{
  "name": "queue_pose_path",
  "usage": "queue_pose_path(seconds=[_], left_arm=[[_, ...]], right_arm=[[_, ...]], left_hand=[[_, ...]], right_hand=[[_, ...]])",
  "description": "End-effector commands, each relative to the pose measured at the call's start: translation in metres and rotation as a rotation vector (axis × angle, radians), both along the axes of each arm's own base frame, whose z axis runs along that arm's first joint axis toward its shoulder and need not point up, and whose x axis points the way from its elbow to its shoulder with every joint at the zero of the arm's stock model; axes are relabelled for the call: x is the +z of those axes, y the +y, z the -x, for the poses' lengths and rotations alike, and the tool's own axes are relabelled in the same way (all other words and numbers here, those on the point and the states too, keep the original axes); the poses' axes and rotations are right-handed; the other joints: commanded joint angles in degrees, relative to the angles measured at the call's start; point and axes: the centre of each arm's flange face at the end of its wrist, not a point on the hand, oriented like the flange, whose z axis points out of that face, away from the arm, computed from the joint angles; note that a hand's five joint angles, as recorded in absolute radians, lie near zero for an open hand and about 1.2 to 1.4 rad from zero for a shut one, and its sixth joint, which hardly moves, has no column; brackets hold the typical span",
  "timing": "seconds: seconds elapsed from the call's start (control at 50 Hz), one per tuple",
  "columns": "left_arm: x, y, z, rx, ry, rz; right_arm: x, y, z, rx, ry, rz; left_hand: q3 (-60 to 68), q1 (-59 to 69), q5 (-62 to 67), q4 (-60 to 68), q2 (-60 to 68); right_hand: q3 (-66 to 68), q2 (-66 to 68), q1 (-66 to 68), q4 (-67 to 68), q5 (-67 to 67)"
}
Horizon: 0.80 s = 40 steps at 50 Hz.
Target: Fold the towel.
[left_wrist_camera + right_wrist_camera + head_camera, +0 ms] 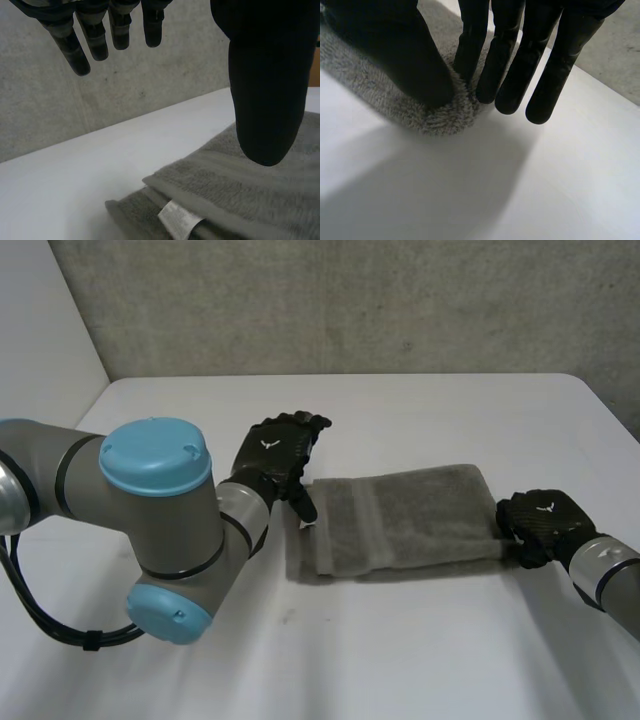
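Note:
A grey towel (pixel 410 520) lies folded into a long strip in the middle of the white table (pixel 420 410). Over its left end hovers my left hand (pixel 278 453), fingers straight and spread, thumb pointing down at the cloth without gripping it. In the left wrist view the thumb of the left hand (pixel 270 80) hangs above the towel (pixel 260 195), whose white label (pixel 179 220) sticks out between the layers. My right hand (pixel 540 520) is at the towel's near right corner. There the right hand (pixel 395 50) pinches the towel (pixel 440 117) between thumb and a finger.
A grey wall (pixel 350 300) runs along the table's far edge. Bare table top lies before and behind the towel. My left arm's large joint (pixel 160 530) stands at the front left.

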Motion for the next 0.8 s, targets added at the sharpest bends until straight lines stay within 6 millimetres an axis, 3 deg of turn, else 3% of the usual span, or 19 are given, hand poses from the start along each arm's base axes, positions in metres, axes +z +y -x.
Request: queue_pose_path(seconds=[0.02,0.08,0.12,0.14,0.18,0.2,0.24,0.28,0.3,0.34,0.36,0.4,0.46,0.56,0.68,0.72,0.74,0.76,0.8], left_arm=[[0.006,0.008,-0.013,0.016,-0.003,-0.006],[0.009,0.012,-0.018,0.021,-0.002,-0.008],[0.016,0.014,-0.023,0.029,0.005,0.004],[0.016,0.014,-0.023,0.029,0.005,0.004],[0.023,0.011,-0.033,0.067,0.012,0.017],[0.023,0.011,-0.033,0.067,0.012,0.017],[0.028,0.008,-0.046,0.119,0.013,0.025],[0.029,0.007,-0.052,0.140,0.013,0.025],[0.029,0.007,-0.052,0.140,0.013,0.025],[0.028,0.008,-0.060,0.163,0.005,0.019],[0.028,0.008,-0.060,0.163,0.005,0.018],[0.026,0.007,-0.069,0.185,-0.002,0.009],[0.024,0.005,-0.073,0.197,-0.005,0.001],[0.020,0.002,-0.079,0.216,-0.012,-0.009],[0.022,-0.001,-0.078,0.214,-0.006,-0.002],[0.028,-0.005,-0.074,0.209,0.007,0.019],[0.028,-0.005,-0.074,0.209,0.007,0.019],[0.031,-0.008,-0.071,0.205,0.015,0.032],[0.032,-0.010,-0.068,0.199,0.021,0.039]], right_arm=[[0.011,-0.019,0.002,-0.014,0.023,0.092],[0.017,-0.020,-0.002,-0.004,0.014,0.112],[0.038,-0.010,-0.035,0.080,-0.031,0.167],[0.039,-0.010,-0.035,0.081,-0.031,0.167],[0.060,0.008,-0.076,0.186,-0.090,0.214],[0.060,0.008,-0.076,0.187,-0.091,0.214],[0.069,0.028,-0.110,0.286,-0.124,0.233],[0.071,0.041,-0.127,0.346,-0.132,0.243],[0.071,0.042,-0.128,0.347,-0.132,0.244],[0.063,0.078,-0.165,0.487,-0.144,0.230],[0.063,0.078,-0.166,0.488,-0.144,0.230],[0.047,0.114,-0.195,0.613,-0.137,0.198],[0.025,0.137,-0.210,0.688,-0.104,0.159],[0.001,0.148,-0.216,0.730,-0.050,0.134],[0.010,0.140,-0.215,0.693,-0.048,0.166],[0.032,0.136,-0.212,0.636,-0.056,0.221],[0.032,0.136,-0.212,0.636,-0.056,0.221],[0.042,0.133,-0.209,0.600,-0.056,0.246],[0.051,0.128,-0.204,0.558,-0.057,0.267]], left_hand=[[0.6,-0.1,-1.7,0.4,0.6],[0.5,-0.2,-1.7,0.4,0.5],[0.5,-0.2,-1.7,0.4,0.5],[0.5,-0.2,-1.7,0.4,0.5],[0.5,-0.2,-1.7,0.4,0.5],[0.5,-0.2,-1.7,0.4,0.5],[0.5,-0.2,-1.7,0.4,0.5],[0.5,-0.2,-1.7,0.4,0.5],[0.5,-0.2,-1.7,0.4,0.5],[0.5,-0.2,-1.7,0.4,0.5],[0.5,-0.2,-1.7,0.4,0.5],[0.5,-0.2,-1.7,0.4,0.5],[0.5,-0.2,-1.7,0.4,0.5],[0.5,-0.2,-1.7,0.4,0.5],[0.5,-0.2,-1.7,0.4,0.5],[0.5,-0.2,-1.7,0.4,0.5],[0.5,-0.2,-1.7,0.4,0.5],[0.5,-0.2,-1.7,0.4,0.5],[0.5,-0.2,-1.7,0.4,0.5]], right_hand=[[13.2,13.0,24.9,13.1,16.1],[13.2,13.0,24.9,13.1,16.1],[13.2,13.0,24.9,13.1,16.1],[13.2,13.0,24.9,13.1,16.1],[13.2,13.0,24.9,13.1,16.1],[13.2,13.0,24.9,13.1,16.1],[13.2,13.0,24.9,13.1,16.1],[13.2,13.0,24.9,13.1,16.1],[13.2,13.0,24.9,13.1,16.1],[13.2,13.0,24.9,13.1,16.1],[13.2,13.0,24.9,13.1,16.1],[13.2,13.0,24.9,13.1,16.1],[13.2,13.0,24.9,13.1,16.1],[13.2,13.0,24.9,13.1,16.1],[13.2,13.0,24.9,13.1,16.1],[-30.7,-31.0,-19.1,-30.8,-27.9],[-31.0,-31.2,-19.3,-31.0,-28.1],[-44.1,-44.4,-32.5,-44.2,-41.3],[-45.3,-45.5,-33.6,-45.3,-42.4]])
